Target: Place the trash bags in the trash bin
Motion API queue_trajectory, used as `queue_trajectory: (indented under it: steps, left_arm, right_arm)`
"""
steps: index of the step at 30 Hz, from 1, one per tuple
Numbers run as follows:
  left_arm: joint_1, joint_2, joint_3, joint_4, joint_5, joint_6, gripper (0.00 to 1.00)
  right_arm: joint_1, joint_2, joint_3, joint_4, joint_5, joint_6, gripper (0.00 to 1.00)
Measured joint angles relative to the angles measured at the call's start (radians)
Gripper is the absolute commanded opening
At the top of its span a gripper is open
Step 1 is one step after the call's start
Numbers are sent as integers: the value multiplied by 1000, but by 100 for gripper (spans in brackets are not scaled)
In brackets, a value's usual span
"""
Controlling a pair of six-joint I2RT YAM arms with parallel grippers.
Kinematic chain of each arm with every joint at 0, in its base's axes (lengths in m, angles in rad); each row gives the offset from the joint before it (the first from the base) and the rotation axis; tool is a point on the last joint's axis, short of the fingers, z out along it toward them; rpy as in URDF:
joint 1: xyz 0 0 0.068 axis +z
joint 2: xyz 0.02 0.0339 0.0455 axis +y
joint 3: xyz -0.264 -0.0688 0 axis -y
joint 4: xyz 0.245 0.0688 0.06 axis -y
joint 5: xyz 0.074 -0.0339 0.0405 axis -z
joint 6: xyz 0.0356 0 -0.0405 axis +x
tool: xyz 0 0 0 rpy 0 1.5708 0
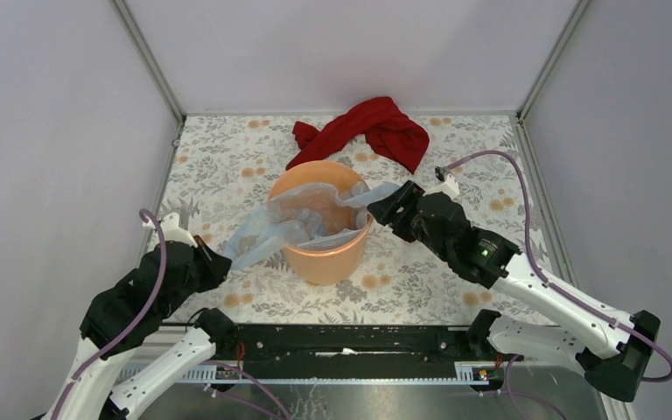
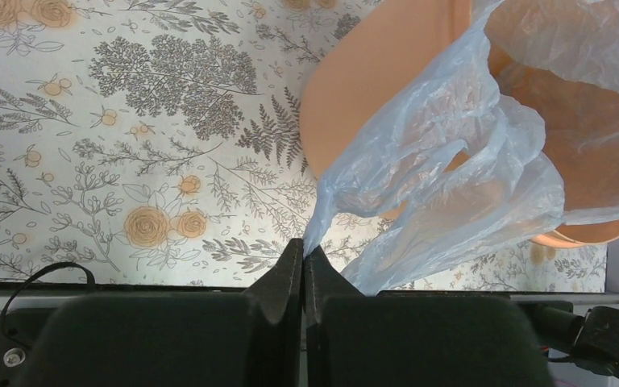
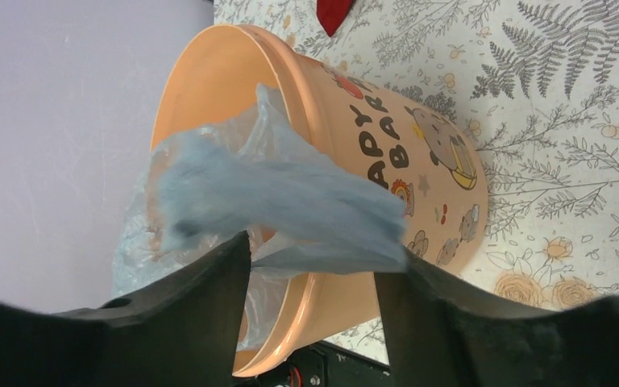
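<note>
Two hands flank a bag (image 1: pixel 267 232) half inside the bin (image 1: pixel 324 262).
Left hand (image 2: pixel 303 250), at the bin's 8 o'clock, clamps a bag corner; right hand (image 3: pixel 314 250), at 2 o'clock, fingers apart around the opposite edge.

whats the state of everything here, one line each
trash bag: draped over the bin's rim, partly inside, partly hanging out
trash bin: upright, bag only partly in
red cloth: crumpled, lying behind the bin
left arm: jaws shut on a corner of the bag
right arm: jaws open around a bunched edge of the bag
</note>
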Motion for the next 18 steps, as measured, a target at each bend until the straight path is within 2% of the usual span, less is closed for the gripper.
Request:
queue_trajectory:
  steps: [2, 5, 6, 18]
  left_arm:
    - [0, 0, 0, -8, -6, -2, 0]
    - [0, 2, 0, -20, -18, -13, 0]
    - [0, 5, 0, -25, -24, -17, 0]
    - [0, 25, 22, -50, -97, -90, 0]
  right_arm:
    - [0, -2, -5, 9, 8, 5, 29]
    - [0, -20, -25, 24, 28, 16, 5]
    - [0, -27, -29, 24, 34, 15, 0]
    - [0, -191, -71, -15, -17, -92, 0]
